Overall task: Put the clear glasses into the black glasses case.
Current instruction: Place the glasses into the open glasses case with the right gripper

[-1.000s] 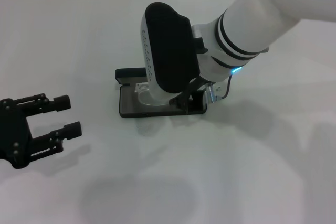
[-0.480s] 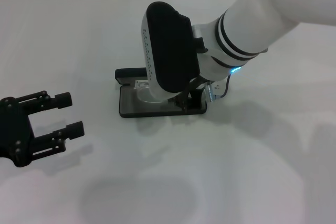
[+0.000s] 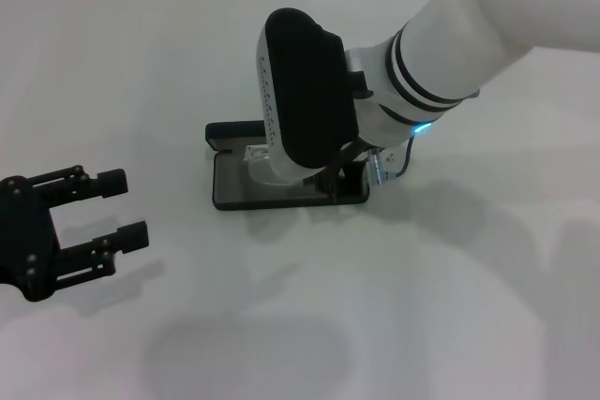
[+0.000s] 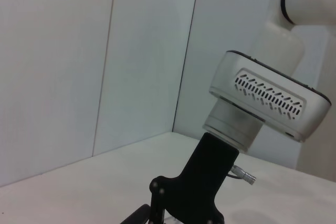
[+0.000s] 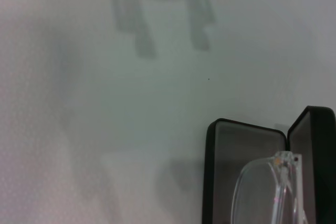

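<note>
The black glasses case (image 3: 228,200) lies open in the middle of the table, its lid (image 3: 232,132) folded back on the far side. The clear glasses (image 3: 265,165) are over the case's grey lining, one lens end showing. My right gripper (image 3: 339,176) is low over the case's right half, and its wrist hides most of the case. In the right wrist view the clear glasses (image 5: 264,186) hang above the open case (image 5: 242,144). Whether they rest on the lining I cannot tell. My left gripper (image 3: 125,206) hovers open at the near left, holding nothing.
The table is a plain white surface (image 3: 450,288) with a white wall behind it. In the left wrist view the right arm's wrist housing (image 4: 268,98) and its black mount (image 4: 202,182) stand in front of the wall.
The right arm's wrist has shifted slightly to the right over the case. The left gripper has stayed almost still.
</note>
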{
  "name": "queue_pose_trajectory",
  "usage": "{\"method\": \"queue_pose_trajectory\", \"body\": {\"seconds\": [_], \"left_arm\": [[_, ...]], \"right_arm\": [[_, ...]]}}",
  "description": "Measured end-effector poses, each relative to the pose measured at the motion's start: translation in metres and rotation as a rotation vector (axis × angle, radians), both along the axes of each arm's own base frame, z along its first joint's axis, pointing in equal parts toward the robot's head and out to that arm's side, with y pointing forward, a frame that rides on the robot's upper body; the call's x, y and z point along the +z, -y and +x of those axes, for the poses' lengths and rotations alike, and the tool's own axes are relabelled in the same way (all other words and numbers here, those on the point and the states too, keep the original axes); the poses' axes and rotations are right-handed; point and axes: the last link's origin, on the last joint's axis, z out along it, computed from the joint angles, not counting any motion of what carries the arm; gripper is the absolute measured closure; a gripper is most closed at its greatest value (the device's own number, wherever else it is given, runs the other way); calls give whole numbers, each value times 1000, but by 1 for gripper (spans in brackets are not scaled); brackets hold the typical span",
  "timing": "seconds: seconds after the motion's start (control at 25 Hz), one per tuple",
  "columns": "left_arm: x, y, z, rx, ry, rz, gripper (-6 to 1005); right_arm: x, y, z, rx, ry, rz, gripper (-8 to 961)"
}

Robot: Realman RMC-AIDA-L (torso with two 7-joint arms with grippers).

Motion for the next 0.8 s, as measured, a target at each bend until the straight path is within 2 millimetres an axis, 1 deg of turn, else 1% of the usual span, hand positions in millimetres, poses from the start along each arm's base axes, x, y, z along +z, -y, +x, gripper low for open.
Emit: {"method": "queue_pose_trajectory", "body": {"seconds": [0.8], "left_arm": [[-1,1,-1,0,-12,-7,340]], "right_arm": [[-2,-1,0,-3,-14,10,823]]}}
